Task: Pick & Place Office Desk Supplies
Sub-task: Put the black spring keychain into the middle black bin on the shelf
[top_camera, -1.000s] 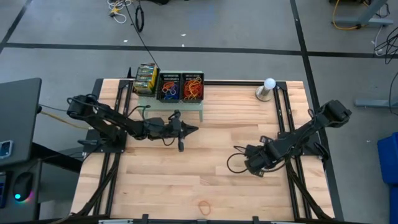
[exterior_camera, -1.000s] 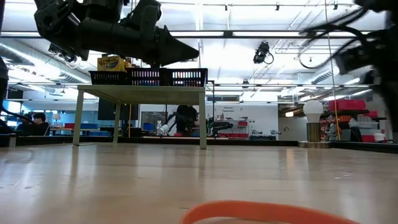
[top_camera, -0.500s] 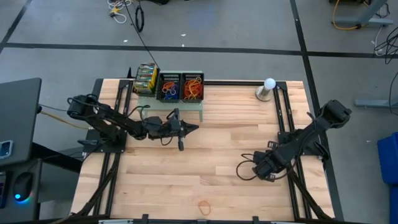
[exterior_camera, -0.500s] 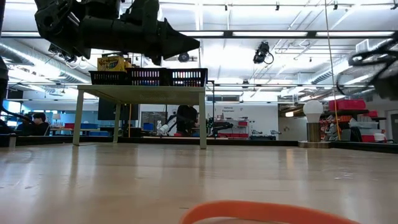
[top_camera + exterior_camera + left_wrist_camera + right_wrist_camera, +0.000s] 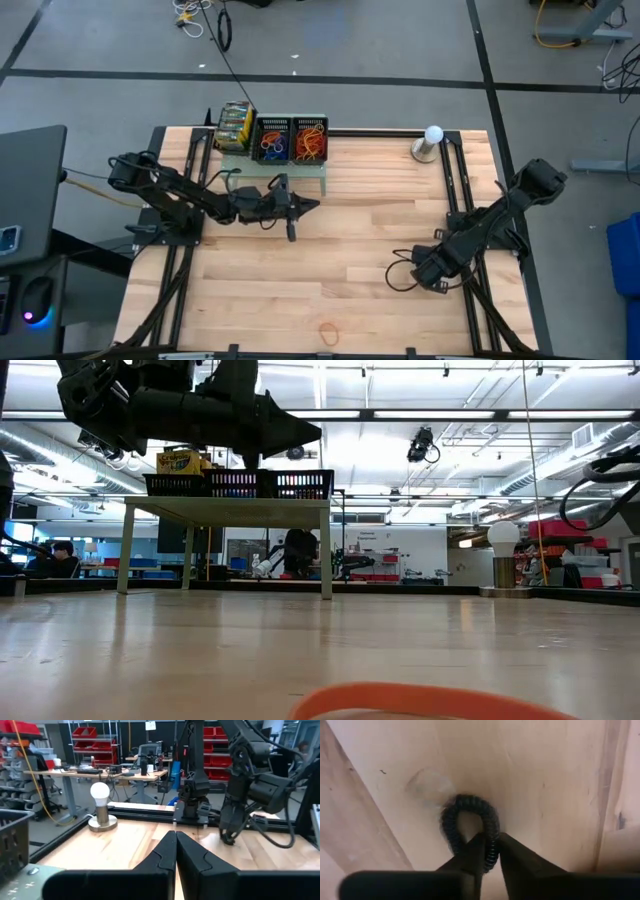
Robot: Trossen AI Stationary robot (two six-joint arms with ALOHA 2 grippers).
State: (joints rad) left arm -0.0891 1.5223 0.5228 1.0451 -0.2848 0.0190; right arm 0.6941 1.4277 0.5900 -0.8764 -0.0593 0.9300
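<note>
My right gripper (image 5: 428,280) points down at the table's right half. In the right wrist view, my right gripper (image 5: 491,842) is closing on a small black coiled loop (image 5: 465,815) close to the wood. An orange rubber band (image 5: 328,328) lies flat near the front edge and also shows close up in the low view (image 5: 430,702). My left gripper (image 5: 312,207) is shut and level, holding nothing, just in front of the pale-green shelf (image 5: 300,167). On that shelf stand black mesh trays (image 5: 291,140) full of coloured bands. My right gripper has one side strand of the black coiled loop (image 5: 492,856) between its two fingers, coming from above and pointing down. The rest of the loop curves out beyond the fingertips. I cannot tell whether the loop rests on the table or is lifted.
A white bulb on a round stand (image 5: 430,142) sits at the far right. A yellow-green box (image 5: 236,124) stands on the shelf's left end. The right arm's own black cable (image 5: 400,275) loops beside its gripper. Bare wood lies between the arms.
My right gripper has moved toward the table's near right and sunk lower. In the low view it has left the picture at the right. My left arm has kept still.
</note>
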